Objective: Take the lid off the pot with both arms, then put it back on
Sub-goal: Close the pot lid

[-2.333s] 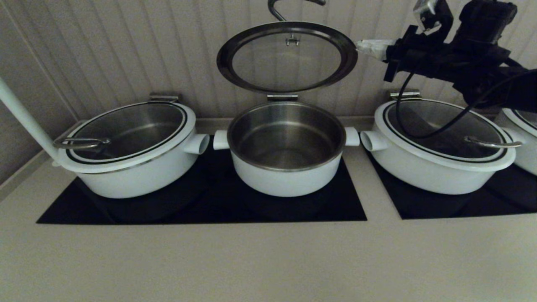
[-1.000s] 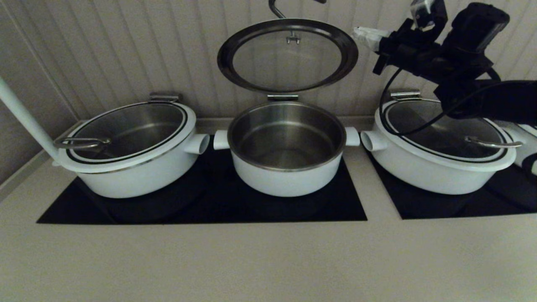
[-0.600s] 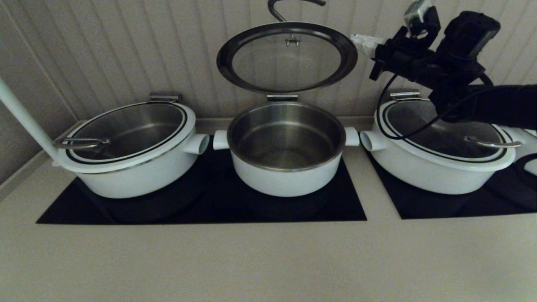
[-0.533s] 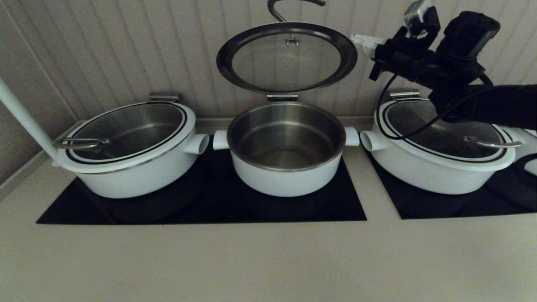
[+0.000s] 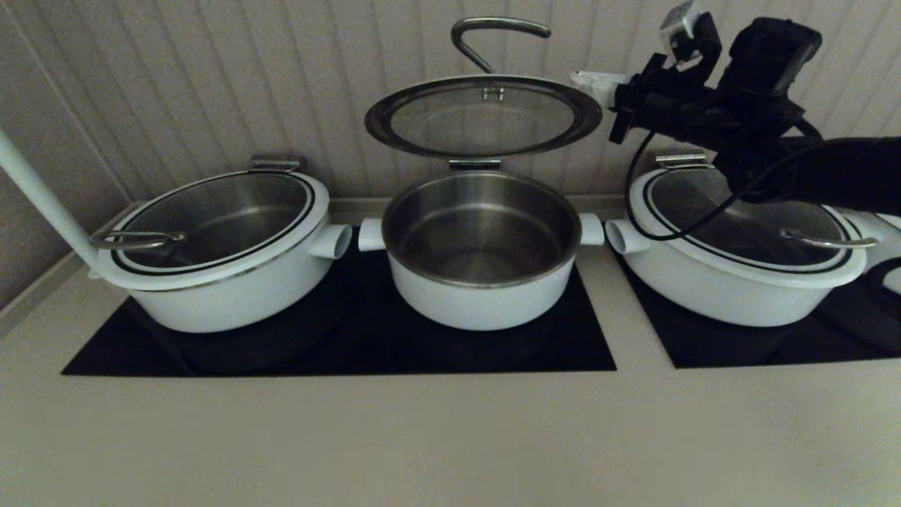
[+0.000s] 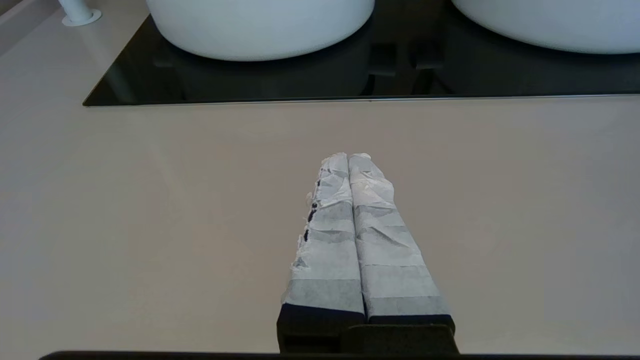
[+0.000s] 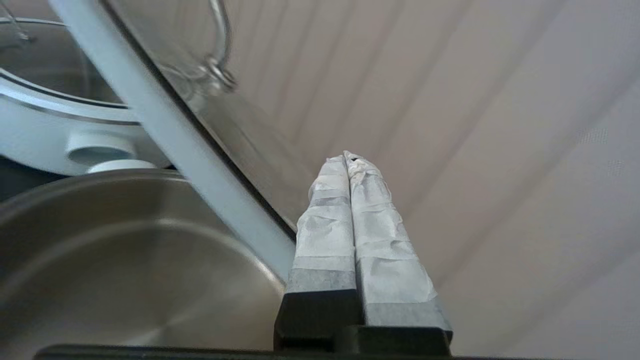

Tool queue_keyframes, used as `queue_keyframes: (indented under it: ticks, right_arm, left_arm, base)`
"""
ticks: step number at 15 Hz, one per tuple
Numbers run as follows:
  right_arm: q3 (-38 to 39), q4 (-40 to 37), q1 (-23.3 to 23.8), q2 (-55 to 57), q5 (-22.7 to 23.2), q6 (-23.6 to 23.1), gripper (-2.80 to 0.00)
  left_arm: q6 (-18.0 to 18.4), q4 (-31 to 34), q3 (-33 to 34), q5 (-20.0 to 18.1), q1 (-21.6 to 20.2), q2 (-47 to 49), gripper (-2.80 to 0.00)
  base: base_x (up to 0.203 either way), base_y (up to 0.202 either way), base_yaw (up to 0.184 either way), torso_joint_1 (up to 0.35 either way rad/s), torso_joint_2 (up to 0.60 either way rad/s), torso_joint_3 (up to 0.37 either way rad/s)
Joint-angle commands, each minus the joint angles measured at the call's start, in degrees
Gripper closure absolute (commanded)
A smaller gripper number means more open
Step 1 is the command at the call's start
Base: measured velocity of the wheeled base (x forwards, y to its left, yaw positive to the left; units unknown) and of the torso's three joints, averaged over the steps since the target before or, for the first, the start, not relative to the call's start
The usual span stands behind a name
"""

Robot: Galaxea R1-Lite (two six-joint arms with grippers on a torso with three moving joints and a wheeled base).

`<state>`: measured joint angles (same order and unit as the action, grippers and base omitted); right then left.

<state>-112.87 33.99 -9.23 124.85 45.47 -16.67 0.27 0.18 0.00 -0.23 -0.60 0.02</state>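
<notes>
The pot [image 5: 482, 296] stands open in the middle on the black cooktop, its steel inside showing. The lid [image 5: 483, 116] hangs tilted above it on the rear hinge clip [image 5: 474, 164], dark underside towards me and steel handle [image 5: 493, 32] on top. My right gripper [image 5: 583, 78] is shut and empty, its pale tips against the lid's right rim on the upper side. In the right wrist view the shut gripper [image 7: 350, 156] lies beside the lid's white rim [image 7: 165, 125], above the pot's inside [image 7: 125, 260]. My left gripper [image 6: 348, 157] is shut and empty, low over the counter in front of the cooktop.
A lidded white pot [image 5: 218, 246] stands at the left and another [image 5: 746, 246] at the right, under my right arm. A white pole [image 5: 42, 197] slants at the far left. The ribbed wall is close behind the lid. Bare counter lies in front.
The lid has tipped down from near upright towards the pot. My right gripper has moved left at the lid's right rim.
</notes>
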Motion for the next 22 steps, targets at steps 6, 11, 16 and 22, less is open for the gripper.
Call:
queue_keyframes:
  ticks: [6, 11, 16, 22]
  right_arm:
    - [-0.1, -3.8, -0.1, -2.4, 1.4, -0.1, 0.0]
    - [0.1, -7.1, -0.2, -3.4, 2.3, -0.2, 0.0]
    - [0.2, -8.4, -1.7, -3.4, 2.3, -0.2, 0.0]
    - [2.2, -8.4, -2.8, -3.0, 2.2, -0.8, 0.0]
  left_arm:
    - [0.0, 0.0, 0.0, 0.0, 0.0, 0.1, 0.0]
    - [0.0, 0.0, 0.0, 0.0, 0.0, 0.0, 0.0]
    - [0.0, 0.0, 0.0, 0.0, 0.0, 0.1, 0.0]
    - [0.0, 0.0, 0.0, 0.0, 0.0, 0.0, 0.0]
  base:
    - [0.0, 0.0, 0.0, 0.0, 0.0, 0.0]
    - [0.0, 0.0, 0.0, 0.0, 0.0, 0.0]
    - [0.0, 0.0, 0.0, 0.0, 0.0, 0.0]
    - [0.0, 0.0, 0.0, 0.0, 0.0, 0.0]
